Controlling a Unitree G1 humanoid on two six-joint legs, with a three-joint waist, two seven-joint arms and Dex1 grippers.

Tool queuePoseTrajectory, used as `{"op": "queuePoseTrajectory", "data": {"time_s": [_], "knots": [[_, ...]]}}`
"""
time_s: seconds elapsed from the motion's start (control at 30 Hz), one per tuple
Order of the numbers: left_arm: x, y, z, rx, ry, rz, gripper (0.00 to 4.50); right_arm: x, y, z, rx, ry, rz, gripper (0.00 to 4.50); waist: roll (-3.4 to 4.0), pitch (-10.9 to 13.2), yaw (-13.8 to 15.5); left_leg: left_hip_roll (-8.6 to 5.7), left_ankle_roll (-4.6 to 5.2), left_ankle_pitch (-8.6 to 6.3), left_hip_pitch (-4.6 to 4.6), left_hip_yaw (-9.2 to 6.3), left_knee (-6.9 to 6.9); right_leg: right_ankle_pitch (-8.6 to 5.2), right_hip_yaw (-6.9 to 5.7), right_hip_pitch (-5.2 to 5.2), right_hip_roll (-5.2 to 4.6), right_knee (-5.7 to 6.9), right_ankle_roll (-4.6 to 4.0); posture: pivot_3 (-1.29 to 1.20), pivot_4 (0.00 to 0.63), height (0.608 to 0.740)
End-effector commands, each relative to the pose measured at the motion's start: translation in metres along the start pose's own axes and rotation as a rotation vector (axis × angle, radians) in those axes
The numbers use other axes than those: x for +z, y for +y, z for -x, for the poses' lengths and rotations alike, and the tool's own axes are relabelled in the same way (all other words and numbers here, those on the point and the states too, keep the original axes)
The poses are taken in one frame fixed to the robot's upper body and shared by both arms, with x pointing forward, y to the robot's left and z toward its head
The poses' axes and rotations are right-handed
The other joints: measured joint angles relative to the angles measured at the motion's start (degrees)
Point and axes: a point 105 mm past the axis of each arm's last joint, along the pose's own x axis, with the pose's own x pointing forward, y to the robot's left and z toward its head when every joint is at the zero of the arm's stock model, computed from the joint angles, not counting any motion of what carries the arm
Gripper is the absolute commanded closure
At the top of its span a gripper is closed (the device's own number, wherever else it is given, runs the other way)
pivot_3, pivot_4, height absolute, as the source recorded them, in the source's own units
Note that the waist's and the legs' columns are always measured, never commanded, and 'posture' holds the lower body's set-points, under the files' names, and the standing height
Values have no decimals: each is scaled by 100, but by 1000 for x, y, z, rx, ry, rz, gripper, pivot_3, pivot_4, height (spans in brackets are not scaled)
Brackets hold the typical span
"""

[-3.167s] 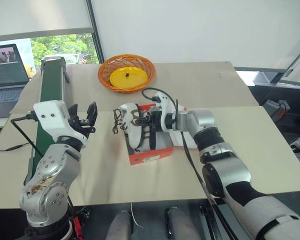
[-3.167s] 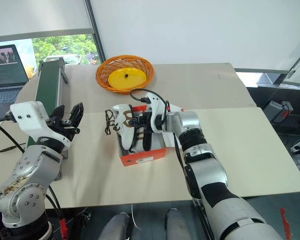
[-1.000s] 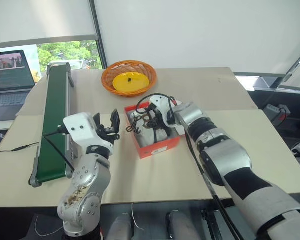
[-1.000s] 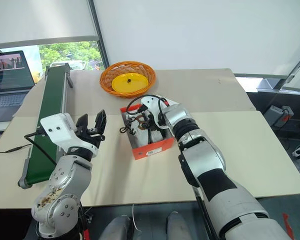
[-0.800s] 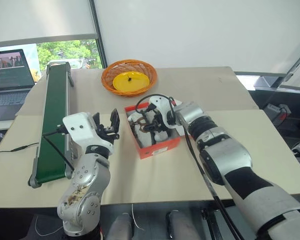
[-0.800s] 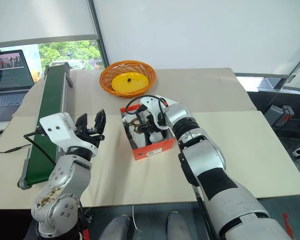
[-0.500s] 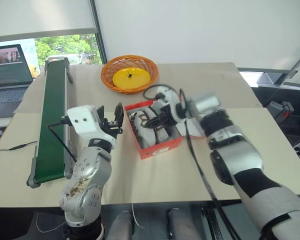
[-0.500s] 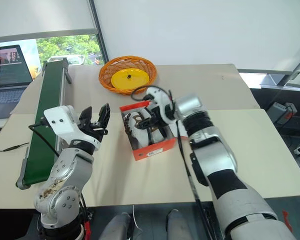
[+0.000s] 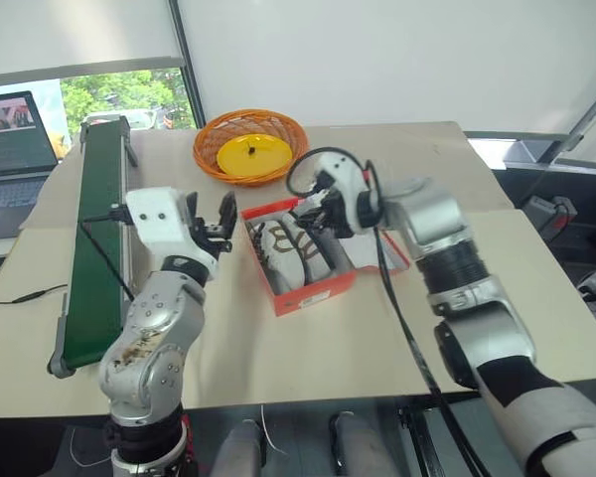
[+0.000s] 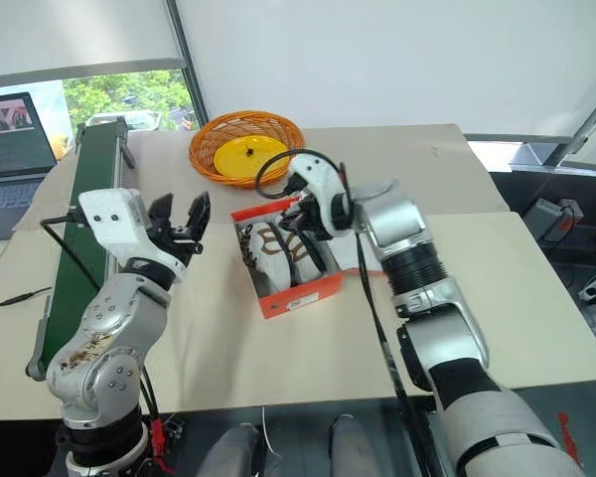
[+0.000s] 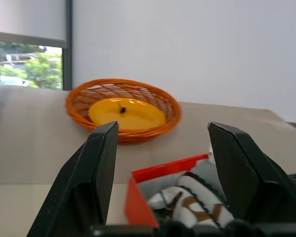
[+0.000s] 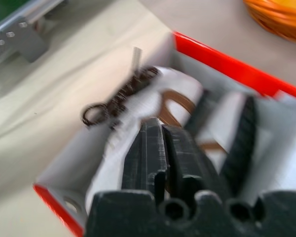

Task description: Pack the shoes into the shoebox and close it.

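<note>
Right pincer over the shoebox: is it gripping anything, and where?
Nothing. The right pincer is shut empty above the shoes, which lie inside the shoebox.

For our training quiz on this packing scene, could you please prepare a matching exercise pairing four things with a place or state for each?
Things:
1. small white shoes with dark laces
2. round orange wicker basket
3. left gripper
4. right gripper

Places or states:
A. jaws shut, above the box
B. far side of the table, behind the box
C. jaws open, beside the box
D. lying inside the red-orange cardboard shoebox

Pairs: 1-D, 2-B, 3-C, 4-A
</note>
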Motion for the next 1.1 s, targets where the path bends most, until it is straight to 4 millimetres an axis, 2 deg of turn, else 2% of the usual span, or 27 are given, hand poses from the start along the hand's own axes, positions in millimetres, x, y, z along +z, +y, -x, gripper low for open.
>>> {"op": "queuePoseTrajectory", "data": {"time_s": [0.03, 0.27, 0.43, 0.57, 0.67, 0.77, 0.83, 0.9, 0.93, 1.0, 1.03, 1.1], "knots": [[14, 15, 7, 69, -47, -41, 1417, 6, 0, -12, 0, -34, 85, 4440, 0, 0, 20, 0, -2, 1, 0, -1, 0, 0, 0, 1, 0, 0, 0, 0, 150, 740], [20, 23, 19, 134, -52, -50, 1417, -10, -5, -35, -16, -5, 144, 4440, -2, 1, 43, -1, -4, 2, -4, -3, 0, 1, -2, -1, -3, -1, -2, 0, 150, 740], [24, 24, 26, 159, -58, -56, 1417, -34, -11, -45, -56, 67, 245, 4440, -2, 1, 25, -1, -7, 4, 1, -3, 0, 2, -1, 0, -2, 1, -4, 0, 150, 740], [27, 24, 26, 164, -65, -62, 1417, -58, -6, -56, -73, 125, 319, 4440, -2, 1, 17, -1, -8, 4, 16, -2, -1, 3, 0, 12, -1, 4, -4, 0, 150, 740], [28, 22, 24, 154, -66, -63, 1417, -64, -2, -62, -74, 136, 356, 4440, -2, 1, 15, 0, -8, 4, 28, -1, -2, 2, 2, 21, -1, 5, -4, 0, 150, 740], [28, 18, 21, 122, -62, -65, 1417, -41, -3, -59, -68, 48, 275, 4440, -2, 1, 17, 0, -8, 5, 41, -1, -1, 2, 2, 35, 0, 5, -5, 0, 150, 740], [25, 15, 17, 102, -53, -60, 1417, -23, -11, -47, -75, -3, 225, 4440, -2, 1, 18, 0, -9, 5, 41, -1, -1, 2, 2, 34, 0, 6, -5, 0, 150, 740], [22, 12, 12, 76, -44, -58, 1417, 2, -21, -28, -76, -56, 163, 4440, -2, 1, 27, 1, -9, 5, 36, -2, -2, 2, 2, 28, 2, 7, -5, 0, 150, 740], [21, 10, 10, 60, -40, -59, 1417, 23, -22, -13, -61, -106, 106, 4440, -2, 1, 34, 0, -9, 5, 29, -2, -2, 3, 2, 22, 1, 8, -6, 0, 150, 740], [19, 7, 6, 28, -30, -65, 1417, 55, -15, 12, -16, -187, 6, 4440, 0, 3, 44, 0, -9, 5, 14, -3, 0, 3, 0, 11, -1, 7, -6, 0, 150, 740], [18, 1, 3, -35, -19, -91, 1417, 71, -10, 32, 13, -234, -54, 4440, 0, 3, 42, 0, -9, 5, -2, -5, 1, 3, -1, -3, 0, 6, -6, 0, 150, 740], [15, -13, 1, -200, 4, -173, 1417, 81, -3, 63, 36, -279, -116, 4440, 0, 3, 43, 2, -8, 5, -14, -9, 0, 3, -7, -13, 0, 7, -7, 0, 150, 740]]}}
